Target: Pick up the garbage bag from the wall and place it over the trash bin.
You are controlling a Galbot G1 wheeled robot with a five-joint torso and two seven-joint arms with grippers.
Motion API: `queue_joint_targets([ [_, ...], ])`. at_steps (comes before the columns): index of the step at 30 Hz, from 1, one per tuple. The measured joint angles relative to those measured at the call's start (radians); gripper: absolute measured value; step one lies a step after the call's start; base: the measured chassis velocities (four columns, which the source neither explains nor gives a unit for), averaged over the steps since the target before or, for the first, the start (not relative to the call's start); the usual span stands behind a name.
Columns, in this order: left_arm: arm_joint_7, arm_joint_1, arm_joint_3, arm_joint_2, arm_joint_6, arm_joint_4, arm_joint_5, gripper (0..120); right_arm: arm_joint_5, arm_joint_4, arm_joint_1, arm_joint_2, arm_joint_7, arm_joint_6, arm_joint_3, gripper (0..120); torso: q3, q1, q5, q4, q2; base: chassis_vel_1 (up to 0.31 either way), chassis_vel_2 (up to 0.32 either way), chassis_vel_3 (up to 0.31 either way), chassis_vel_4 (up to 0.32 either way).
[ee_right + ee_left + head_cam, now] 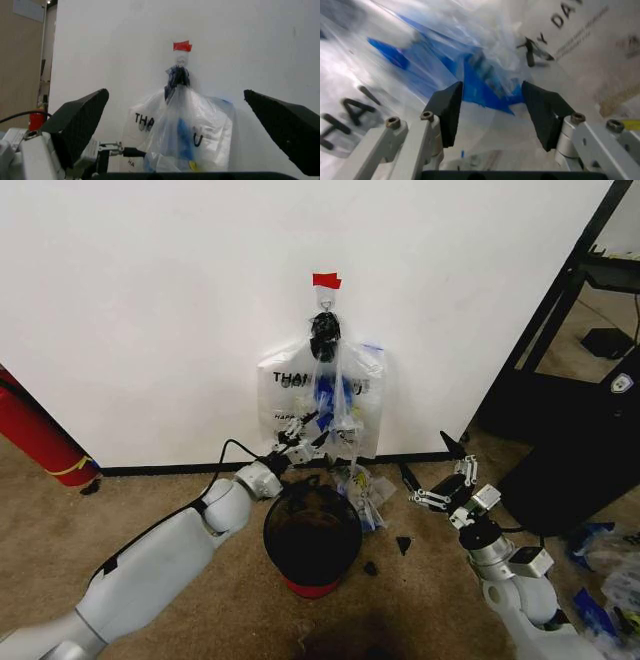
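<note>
Garbage bag [335, 395], see-through with blue patches, hanging from hook on white wall [150, 300] under red tape strip [326, 280]. Left gripper [300, 438] against its lower front, fingers apart, blue plastic between them, unclamped. Trash bin [312, 535] directly below. Right gripper [432, 475] wide open, well apart beside bin.

Brown carpet [150, 490], red cylinder [35, 435] (perhaps extinguisher) left, black cabinet [590, 450] right.

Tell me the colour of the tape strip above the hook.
Red; the tape strip shows best in the right wrist view.
</note>
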Motion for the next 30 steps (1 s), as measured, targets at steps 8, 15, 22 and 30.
queue_joint_targets([
  [8, -0.013, -0.024, 0.018, 0.0, 0.012, 0.024, -0.002, 41, 0.003, -0.008, -0.01, 0.002, -0.003, 0.011, 0.008, 100, 0.0, 0.0, -0.0002, -0.0001, 0.0, 0.0, 0.0, 0.0, 0.0],
  [15, -0.015, -0.009, -0.013, 0.019, 0.01, -0.008, 0.002, 16, 0.004, -0.018, -0.002, 0.003, -0.005, 0.012, 0.009, 100, 0.0, 0.0, -0.0002, 0.0001, 0.0, 0.0, 0.0, 0.0, 0.0],
  [22, -0.019, 0.027, -0.065, 0.023, 0.0, -0.054, 0.01, 0, 0.001, -0.026, 0.013, 0.01, -0.003, 0.01, -0.01, 100, 0.0, 0.0, -0.0002, 0.0, 0.0, 0.0, 0.0, 0.0, 0.0],
  [30, -0.031, 0.086, -0.163, 0.04, 0.015, -0.12, 0.037, 0, -0.002, -0.027, 0.021, 0.012, -0.003, 0.005, -0.018, 100, 0.0, 0.0, -0.0001, 0.0001, 0.0, 0.0, 0.0, 0.0, 0.0],
])
